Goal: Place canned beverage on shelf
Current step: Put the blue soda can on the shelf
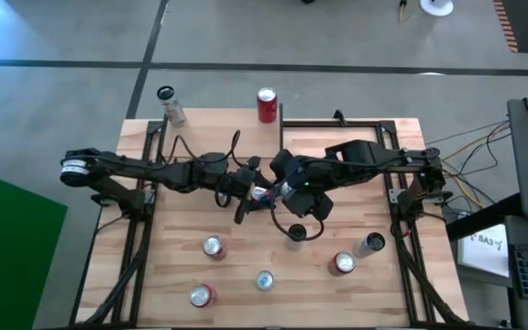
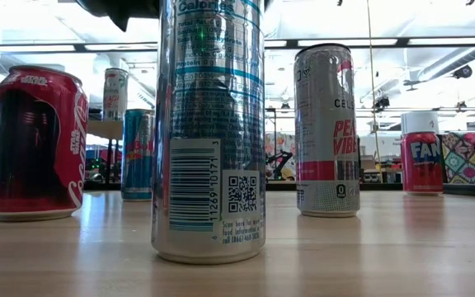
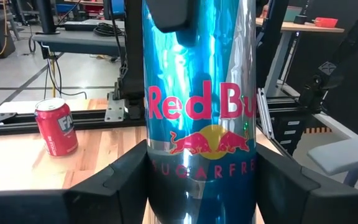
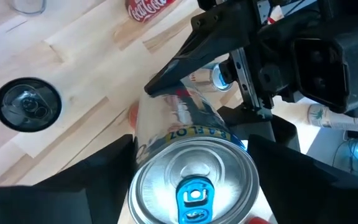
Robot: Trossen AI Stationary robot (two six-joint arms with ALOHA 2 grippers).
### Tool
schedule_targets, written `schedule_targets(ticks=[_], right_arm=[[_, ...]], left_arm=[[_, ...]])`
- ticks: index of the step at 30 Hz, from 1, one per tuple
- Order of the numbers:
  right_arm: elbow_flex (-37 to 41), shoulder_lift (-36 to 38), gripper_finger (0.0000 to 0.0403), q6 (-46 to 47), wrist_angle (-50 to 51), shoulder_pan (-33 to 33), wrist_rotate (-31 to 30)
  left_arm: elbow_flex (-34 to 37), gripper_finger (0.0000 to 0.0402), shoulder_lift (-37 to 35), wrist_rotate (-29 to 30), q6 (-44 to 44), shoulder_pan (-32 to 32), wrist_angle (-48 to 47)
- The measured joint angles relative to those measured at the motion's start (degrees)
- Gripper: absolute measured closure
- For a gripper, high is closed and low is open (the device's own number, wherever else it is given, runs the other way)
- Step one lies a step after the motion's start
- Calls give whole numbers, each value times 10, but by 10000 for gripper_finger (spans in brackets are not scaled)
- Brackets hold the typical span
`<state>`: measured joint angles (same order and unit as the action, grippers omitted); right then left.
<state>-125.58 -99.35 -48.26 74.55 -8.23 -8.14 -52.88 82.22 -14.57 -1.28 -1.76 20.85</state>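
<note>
High view read as a dial, 12 o'clock at the far table edge. Both arms reach in from the sides and meet just short of the dial's centre. The left gripper (image 3: pixel 201 186) has its two fingers set narrow against the lower sides of an upright blue Red Bull can (image 3: pixel 197 106), label facing its wrist camera. The right gripper (image 4: pixel 191 155) comes at the same can from above, with a finger on either side of the upper body just under the lid, and is opening to let it go. One of its fingers shows across the can's top in the left wrist view. So the can sits between both grippers near centre, well apart from the shelf (image 2: pixel 97 129). In the low view the shelf is a small raised light-wood board far back on the left, and a tall silver can (image 2: pixel 115 92) stands on it. A red Fanta can (image 1: pixel 266 104) stands at 12 o'clock on the table edge. Loose cans stand in the near half of the table, from 5 to 7 o'clock. These include a red Star Wars cola can (image 2: pixel 35 142), a tall silver barcode can (image 2: pixel 209 132) closest to the low camera, and a Celsius can (image 2: pixel 326 132). I cannot tell whether the held can's base touches the tabletop (image 1: pixel 181 215).
</note>
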Motion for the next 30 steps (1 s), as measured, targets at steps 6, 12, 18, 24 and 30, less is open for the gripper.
schedule_targets(ticks=[6, 12, 18, 24, 30], right_arm=[[-1, 3, 101, 3, -3, 0, -19], [-8, 3, 106, 3, -4, 0, -41], [-23, 9, 102, 9, -3, 1, -45], [-51, 13, 104, 22, 2, 0, -60], [-87, 16, 100, 58, 3, 1, -101]], left_arm=[[0, 188, -9, 14, 2, 0, 2], [1, 188, -23, 33, 4, 0, 3], [3, 188, -43, 48, 11, -2, -1], [3, 188, -59, 50, 8, -3, -10], [3, 188, -85, 55, 17, -3, -13]])
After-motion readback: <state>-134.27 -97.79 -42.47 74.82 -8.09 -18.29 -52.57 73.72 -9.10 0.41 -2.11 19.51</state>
